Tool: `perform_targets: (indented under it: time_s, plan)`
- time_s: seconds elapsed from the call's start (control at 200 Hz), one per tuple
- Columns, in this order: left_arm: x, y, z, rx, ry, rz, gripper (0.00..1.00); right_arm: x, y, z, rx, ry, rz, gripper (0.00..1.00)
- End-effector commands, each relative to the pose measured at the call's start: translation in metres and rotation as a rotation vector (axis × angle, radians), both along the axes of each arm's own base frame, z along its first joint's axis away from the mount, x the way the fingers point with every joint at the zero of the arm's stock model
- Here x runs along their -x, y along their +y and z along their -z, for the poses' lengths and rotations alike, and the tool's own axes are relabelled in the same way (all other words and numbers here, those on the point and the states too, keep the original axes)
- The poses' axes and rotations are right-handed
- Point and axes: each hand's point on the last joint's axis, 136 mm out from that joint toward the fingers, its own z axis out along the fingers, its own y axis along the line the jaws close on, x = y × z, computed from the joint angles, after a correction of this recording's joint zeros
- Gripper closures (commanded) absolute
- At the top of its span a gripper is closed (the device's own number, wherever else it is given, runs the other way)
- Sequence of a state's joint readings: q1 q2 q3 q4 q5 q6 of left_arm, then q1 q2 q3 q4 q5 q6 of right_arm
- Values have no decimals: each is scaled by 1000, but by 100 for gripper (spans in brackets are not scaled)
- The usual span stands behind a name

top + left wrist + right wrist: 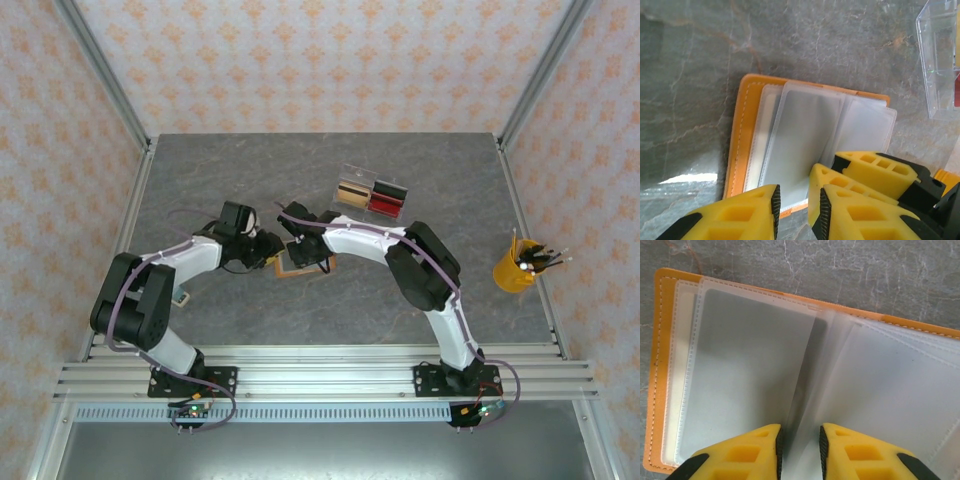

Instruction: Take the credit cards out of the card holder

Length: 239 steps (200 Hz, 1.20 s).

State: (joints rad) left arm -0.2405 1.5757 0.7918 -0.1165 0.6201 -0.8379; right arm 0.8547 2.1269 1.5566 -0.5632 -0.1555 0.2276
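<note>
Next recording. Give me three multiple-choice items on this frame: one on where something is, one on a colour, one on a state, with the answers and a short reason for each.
1. Where on the table does the yellow pen cup stand?
A. near its right edge
B. between the two arm bases
C. in the far left corner

2. What colour is the cover of the card holder?
A. black
B. orange
C. blue

3. How does the card holder lie?
A. folded shut
B. standing on edge
C. opened flat, with its clear sleeves exposed

Answers:
1 A: the top view shows the cup by the right rail, apart from both arms.
2 B: an orange stitched border frames the sleeves in both wrist views.
3 C: the sleeves fan out across both halves of the cover.
</note>
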Motion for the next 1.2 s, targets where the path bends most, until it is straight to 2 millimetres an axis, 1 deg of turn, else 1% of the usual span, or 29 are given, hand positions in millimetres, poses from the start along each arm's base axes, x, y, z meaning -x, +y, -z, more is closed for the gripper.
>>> perform_targets:
  time_s: [0.0,0.145,0.33,0.485,0.731,0.941,1.101,1.191]
  plan:
    - [-15,3,-6,-62,-53,27,69,18,-32,35,113,91,17,74]
    - [-23,4,0,-99,-59,65,71,19,-32,35,106,97,15,74]
    - [-29,7,8,-139,-43,93,71,20,-32,36,102,101,12,74]
    - [-30,5,17,-135,-25,108,70,19,-32,35,99,101,13,74]
    - [-26,1,28,-119,9,127,69,21,-32,37,99,108,12,74]
    - [-24,-8,28,-77,23,180,69,23,-32,39,93,119,6,75]
    - [-22,-9,28,-81,30,206,69,24,-32,40,92,124,3,75]
    - [-18,-14,25,-62,28,254,67,24,-31,40,86,127,2,75]
